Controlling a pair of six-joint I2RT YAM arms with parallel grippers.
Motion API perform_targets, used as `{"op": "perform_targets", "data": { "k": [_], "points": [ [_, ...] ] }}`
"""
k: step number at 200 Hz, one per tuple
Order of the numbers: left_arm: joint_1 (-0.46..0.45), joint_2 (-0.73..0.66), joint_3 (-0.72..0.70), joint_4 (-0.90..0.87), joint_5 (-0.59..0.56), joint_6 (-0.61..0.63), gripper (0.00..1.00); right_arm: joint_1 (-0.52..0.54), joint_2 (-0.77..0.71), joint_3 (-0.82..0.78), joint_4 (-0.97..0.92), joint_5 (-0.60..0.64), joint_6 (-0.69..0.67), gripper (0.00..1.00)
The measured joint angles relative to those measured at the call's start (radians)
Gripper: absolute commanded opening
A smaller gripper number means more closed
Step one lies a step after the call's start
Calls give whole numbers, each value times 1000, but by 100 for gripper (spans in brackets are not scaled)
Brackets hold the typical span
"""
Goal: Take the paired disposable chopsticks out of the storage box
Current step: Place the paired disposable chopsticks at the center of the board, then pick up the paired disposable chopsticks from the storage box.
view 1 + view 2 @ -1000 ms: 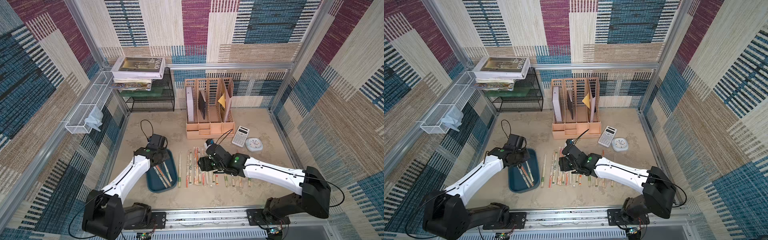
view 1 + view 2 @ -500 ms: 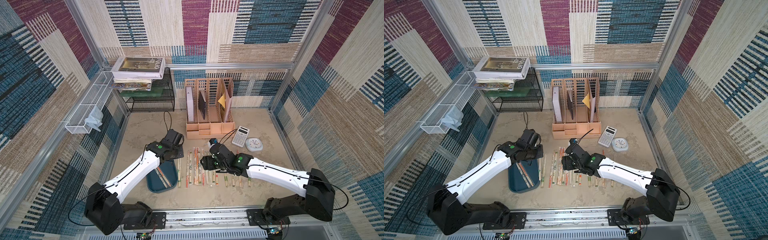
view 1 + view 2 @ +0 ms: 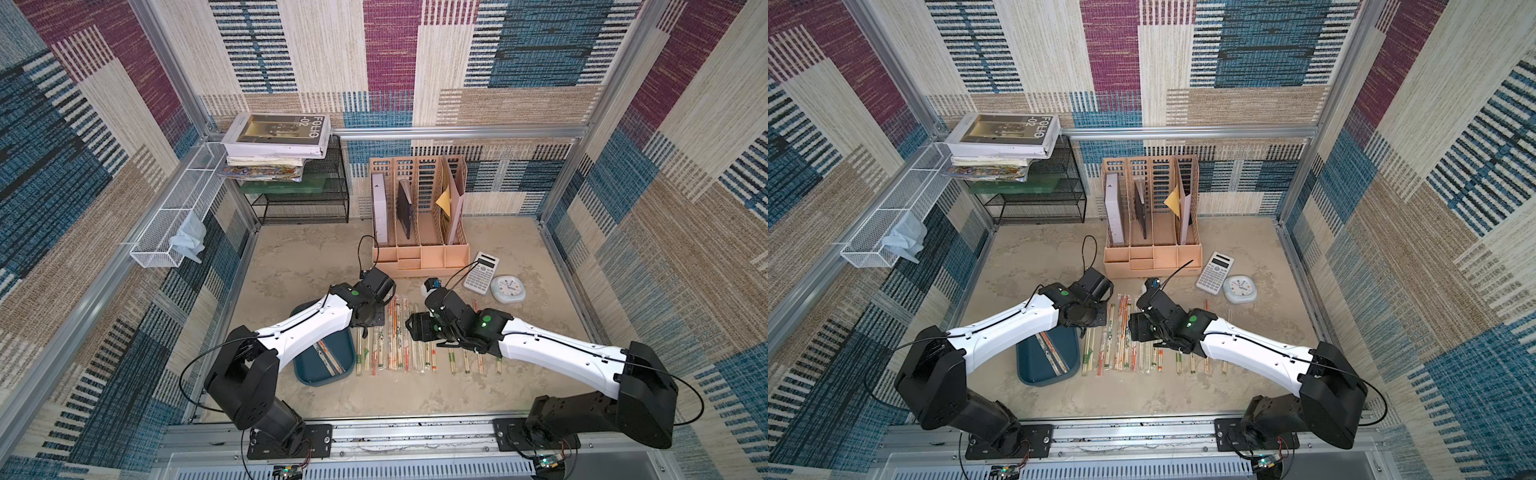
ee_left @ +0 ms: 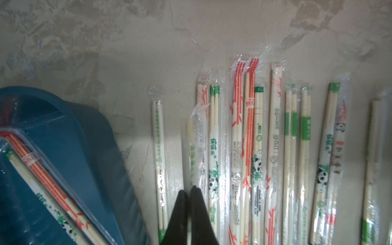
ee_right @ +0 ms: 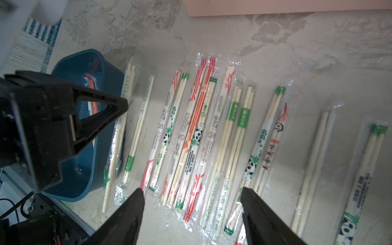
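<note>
Swinging right off the storage box [image 3: 309, 368], the left jaws now hang over the left end of the row laid out on the tabletop [image 3: 291, 266]. They are pinched shut on one pair of the paired disposable chopsticks [image 4: 193, 152]. Right jaws stand wide open and empty above the row's middle. A few pairs lie in the box yet. Best to lower the held pair flat and parallel into the gap beside its neighbours, releasing only once it rests.

A shallow dark teal storage box [image 3: 309, 368] holds a few sleeved pairs lying diagonally, and just to its right many paired disposable chopsticks [image 3: 393, 347] lie side by side in a row on the bench [image 3: 291, 266].
</note>
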Motion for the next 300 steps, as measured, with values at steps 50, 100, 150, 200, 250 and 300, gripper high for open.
{"op": "perform_targets", "data": {
  "k": [50,100,150,200,250,300],
  "points": [
    [-1,89,-4,22,-21,-11,28,0,-10,-7,0,0,2,75],
    [-2,78,17,27,-3,-12,43,0,-16,-11,-1,1,2,75],
    [4,-124,5,14,-45,-25,65,0,-23,-11,-1,3,2,75],
    [113,-304,-148,-42,-127,-110,73,10,-19,-5,1,3,-1,75],
    [289,-388,-308,-56,-98,-171,70,55,46,51,10,-5,-6,75],
    [348,-298,-348,20,-18,-174,57,95,103,100,23,-5,-9,75]
  ]
}}
